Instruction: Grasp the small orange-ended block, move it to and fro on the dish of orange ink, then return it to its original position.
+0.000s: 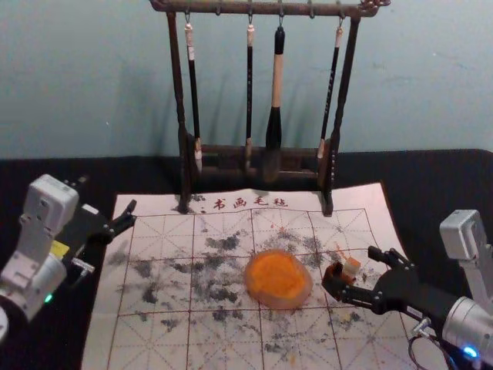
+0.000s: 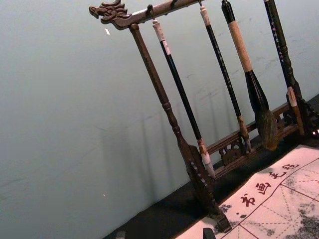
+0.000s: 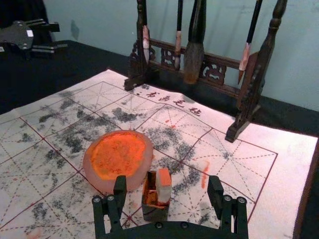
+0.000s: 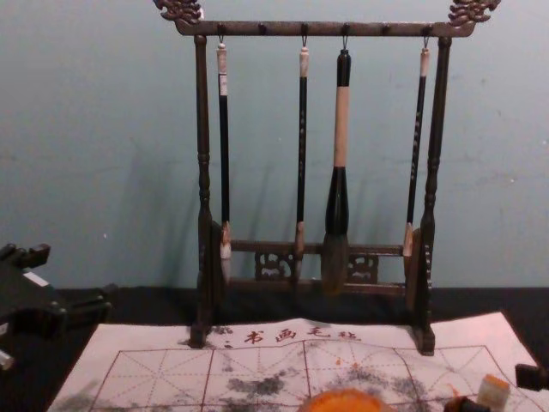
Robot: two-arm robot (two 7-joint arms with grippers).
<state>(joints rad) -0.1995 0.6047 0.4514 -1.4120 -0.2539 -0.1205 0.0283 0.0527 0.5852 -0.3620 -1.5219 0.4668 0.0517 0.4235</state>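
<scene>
- Your block [image 3: 164, 185] is on the mat [image 1: 162, 339], to the right of the dish [image 1: 281, 303], orange end up, against or in a small box [image 3: 155, 212]; you can't tell which.
- Nothing is gripped, so as things lie, you likely have the grasp, the to-and-fro on the ink [image 1: 276, 274] and the return all left; a finished return could look alike, and you can't rule it out.
- Your right hand [image 3: 166, 185] is wide and empty, at the right of the scene, the block between its fingers with room either side.
- Your left hand [image 4: 81, 270] is parked at the left, spread and empty.
</scene>
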